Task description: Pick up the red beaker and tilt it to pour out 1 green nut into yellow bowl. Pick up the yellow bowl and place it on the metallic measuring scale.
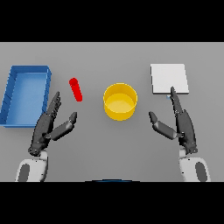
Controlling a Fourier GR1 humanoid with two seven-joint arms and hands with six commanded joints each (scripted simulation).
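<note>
Table (109, 57): grey surface carrying everything; all the objects sit in the far half, within reach of both arms.
Blue bin (12, 94): open rectangular tray at 9 o'clock from the bowl, off to the robot's left; the task does not name it, so it probably plays no part.
Scale (169, 78): flat pale square pad at 2 o'clock from the bowl, lying level, likely so the bowl can be set on it later.
Yellow bowl (120, 101): upright at the centre, mouth up to catch the nut; inside looks bare, so the pour is judged not yet done.
Left hand (49, 127): fingers straight and spread, gripping nothing, at 7 o'clock from the beaker and apart from it, placed for the pickup.
Right hand (177, 124): fingers straight, empty, at 4 o'clock from the bowl, fingertip overlapping the scale's near edge.
Red beaker (76, 89): small, upright, at 9 o'clock beside the bowl; no nut can be made out.
</note>
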